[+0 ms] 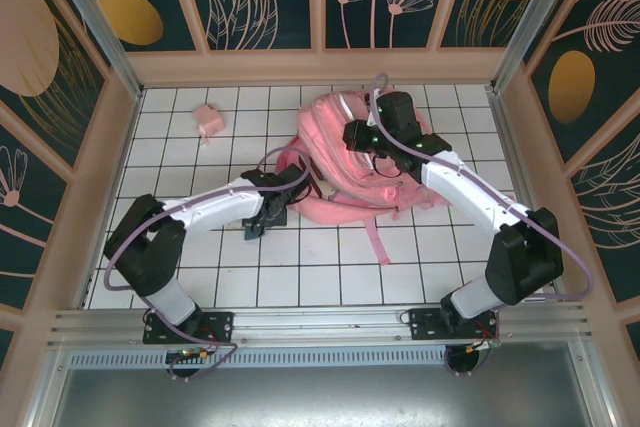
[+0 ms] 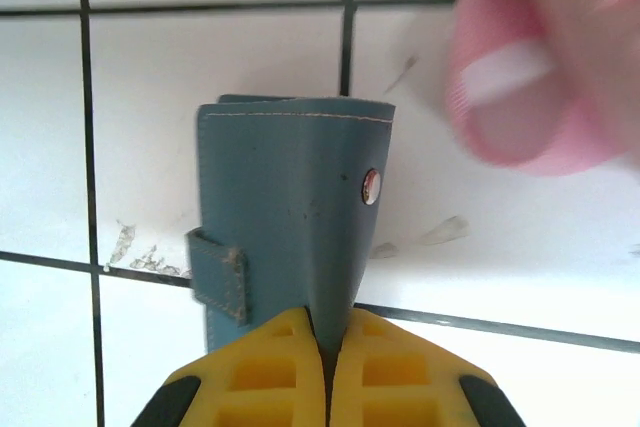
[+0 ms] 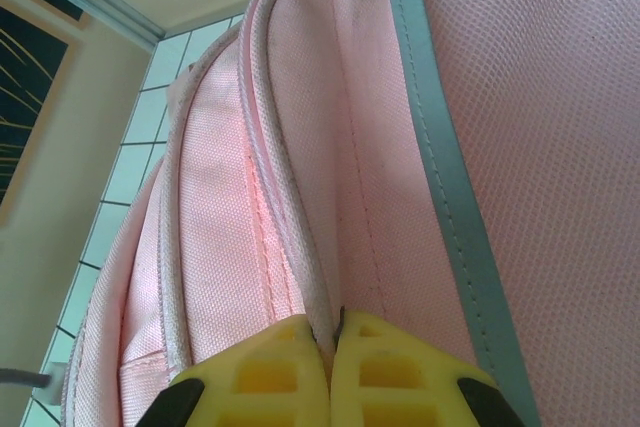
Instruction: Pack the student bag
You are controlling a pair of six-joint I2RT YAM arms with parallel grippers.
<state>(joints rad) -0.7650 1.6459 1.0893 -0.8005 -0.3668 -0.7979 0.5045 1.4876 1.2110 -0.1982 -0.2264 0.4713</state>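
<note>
Right gripper pinches the student bag; left gripper clamps wallet beside it.

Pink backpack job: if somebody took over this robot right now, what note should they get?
Left fingers: shut on the edge of a blue wallet, low over the tiles, just left of the pink backpack.
Right fingers: shut on a seam of the backpack.
Small pink box: on the tiles, far left, apart.
Done: wallet gripped, bag held.
Left: get the wallet into the bag; I cannot tell whether a pocket is open.
</note>
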